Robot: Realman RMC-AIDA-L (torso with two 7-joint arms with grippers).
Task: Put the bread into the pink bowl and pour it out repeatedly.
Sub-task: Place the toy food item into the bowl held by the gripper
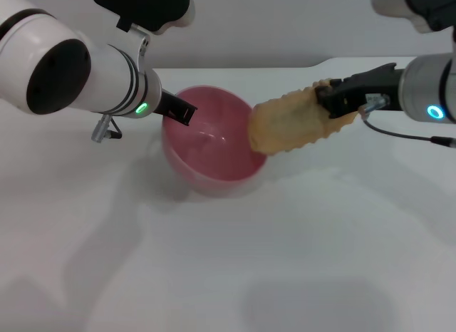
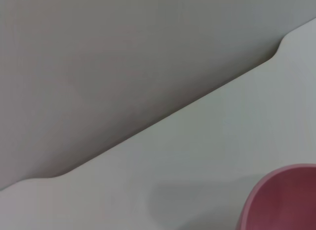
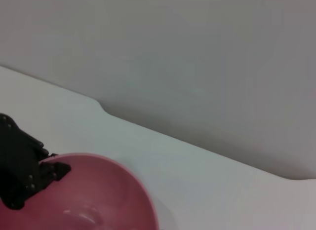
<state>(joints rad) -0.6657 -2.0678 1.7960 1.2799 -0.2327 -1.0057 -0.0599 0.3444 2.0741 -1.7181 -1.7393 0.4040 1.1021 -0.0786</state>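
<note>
Bread: held in the air by its far end, tilted, pale tan ridged side up, lower end hanging over the right rim of the pink bowl and just about touching it. Gripped by the right gripper, dark fingers closed on the upper end of the loaf. Bowl tipped toward the camera, resting on the white table, nothing in it. Pinched at its left rim by the left gripper, one black finger reaching inside the wall, seen again from the right wrist; closed on the rim, as far as could be judged.

Step in hand, by appearance: lowering the loaf into the bowl. Best done by bringing the lower end past the rim toward the middle before letting go, since a loaf about as long as the bowl is wide could bridge the edge and roll out. Bowl to be kept steady meanwhile.

Loaf elongated, corrugated, matte, probably soft plastic. Bowl round, deep, smooth, glossy inside with a highlight. Table plain, matte white, curved at its far edge.
</note>
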